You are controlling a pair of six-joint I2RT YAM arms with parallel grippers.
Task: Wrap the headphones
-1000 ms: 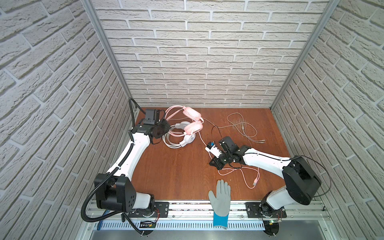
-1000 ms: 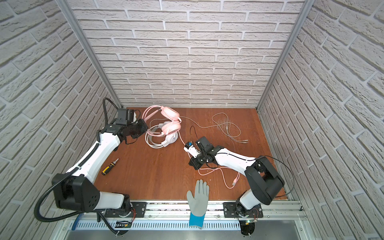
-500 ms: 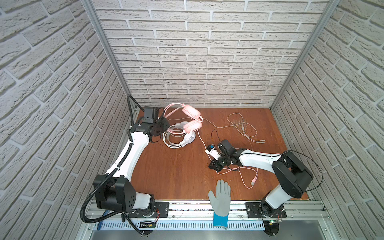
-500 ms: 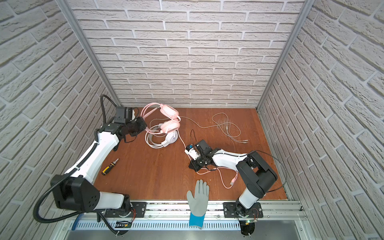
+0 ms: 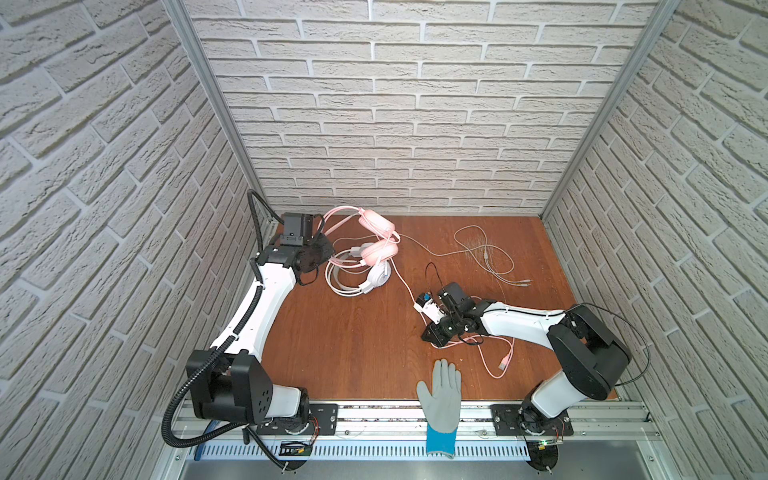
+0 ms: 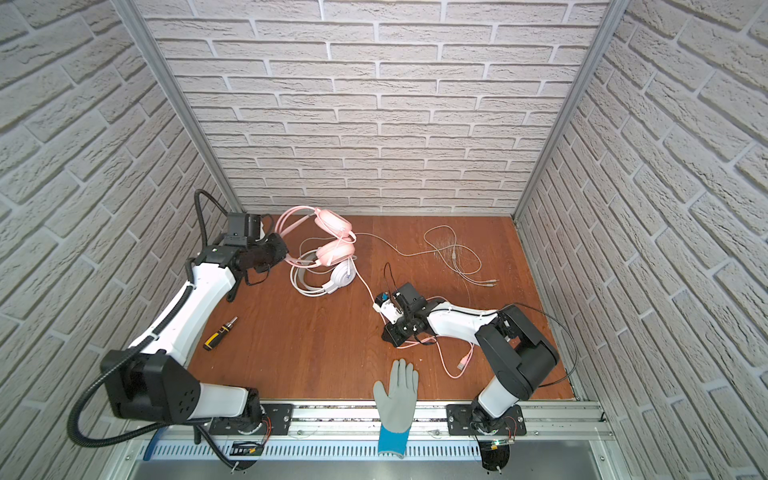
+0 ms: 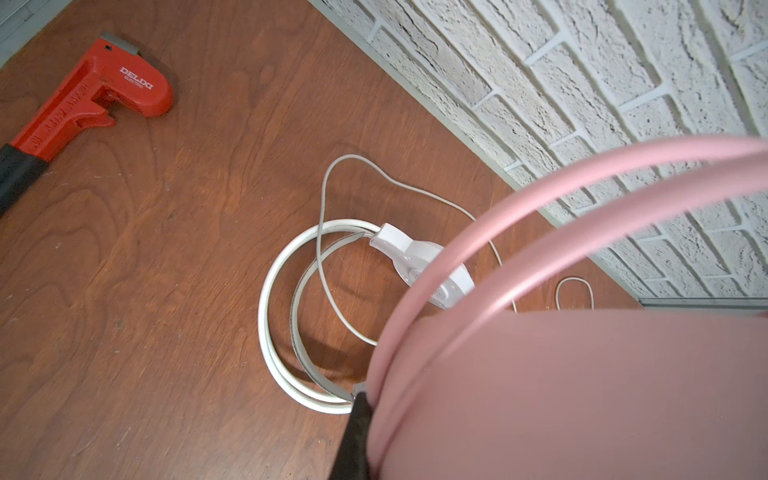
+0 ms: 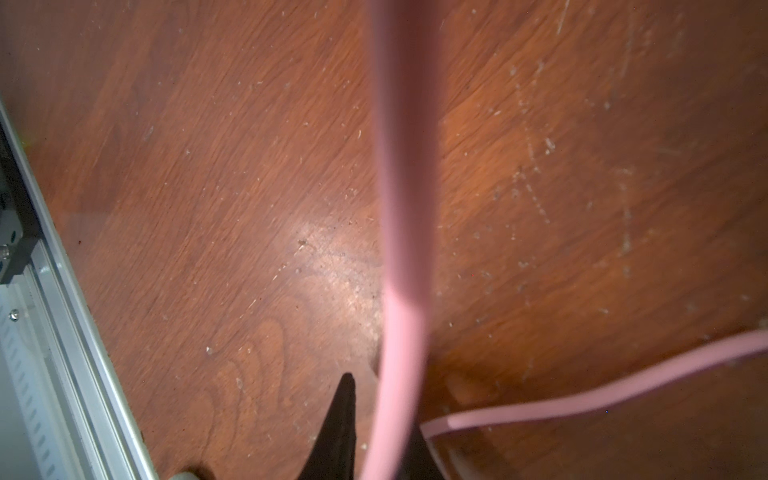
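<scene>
The pink headset (image 5: 377, 221) points its headband at the left end effector (image 5: 329, 252).

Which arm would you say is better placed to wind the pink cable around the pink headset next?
Right. The right tool is shut on the pink cable, free to carry it over. The left tool grips the pink headset by its band, so it should probably just steady that.

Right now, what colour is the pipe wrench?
Red, black handle: the pipe wrench shows best in the left wrist view.
</scene>
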